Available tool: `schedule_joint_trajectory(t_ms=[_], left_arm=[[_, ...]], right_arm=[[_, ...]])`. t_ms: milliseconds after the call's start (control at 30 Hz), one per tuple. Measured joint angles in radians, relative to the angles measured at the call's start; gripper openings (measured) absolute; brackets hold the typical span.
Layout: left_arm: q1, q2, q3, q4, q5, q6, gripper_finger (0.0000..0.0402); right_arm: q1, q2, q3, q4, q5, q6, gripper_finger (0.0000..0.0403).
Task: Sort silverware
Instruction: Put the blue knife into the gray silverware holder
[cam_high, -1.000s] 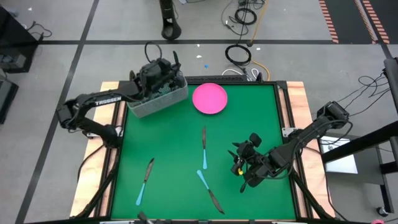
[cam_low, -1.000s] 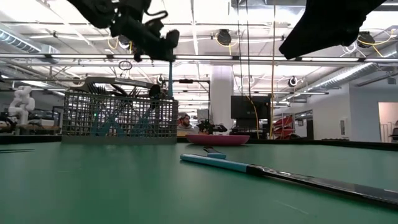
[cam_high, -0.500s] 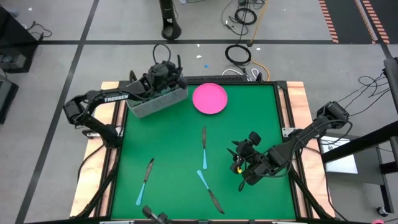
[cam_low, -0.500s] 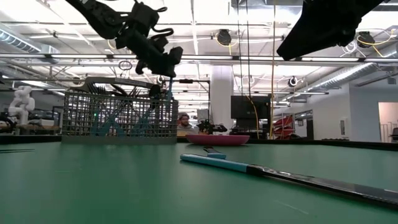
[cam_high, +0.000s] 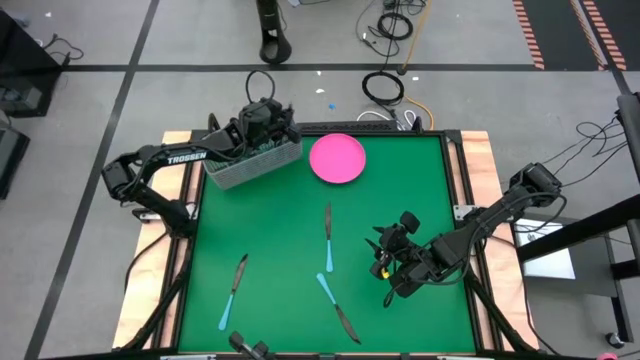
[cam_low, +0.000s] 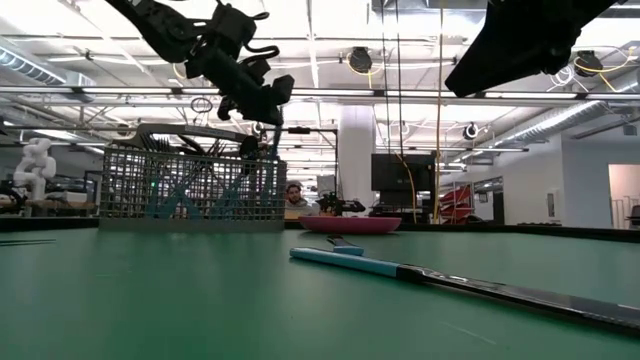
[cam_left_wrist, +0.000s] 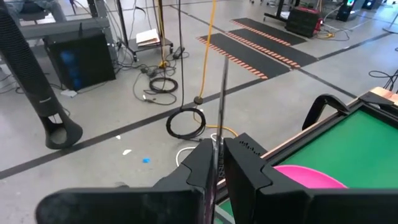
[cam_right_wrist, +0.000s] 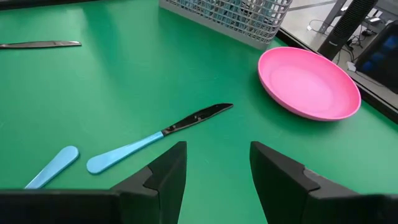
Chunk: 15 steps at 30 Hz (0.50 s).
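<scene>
We see a green table (cam_high: 290, 250) in a workshop. Three blue-handled knives (cam_high: 327, 240) lie apart on it. The mesh basket (cam_high: 250, 165) at the back left corner holds more silverware (cam_low: 190, 190), beside a pink plate (cam_high: 337, 158). The left gripper (cam_left_wrist: 217, 165) hangs over the basket, fingers (cam_left_wrist: 245, 163) nearly together around a thin metal blade (cam_left_wrist: 222, 99). The right gripper (cam_right_wrist: 214, 165), fingers spread and holding nothing, hovers near the right edge.

Probably robotics lab: floor cables (cam_high: 383, 88)
</scene>
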Motion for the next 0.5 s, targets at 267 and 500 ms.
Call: schedule_joint_trajectory(t_ms=[267,500], left_arm=[[0.000,0.000,0.000,-0.006,-0.002,0.006,0.0041],[0.000,-0.024,0.000,-0.018,-0.007,0.009,0.0041]], right_arm=[[0.000,0.000,0.000,0.000,0.000,0.000,0.0164],[0.000,0.000,0.000,0.000,-0.001,0.000,0.0164]])
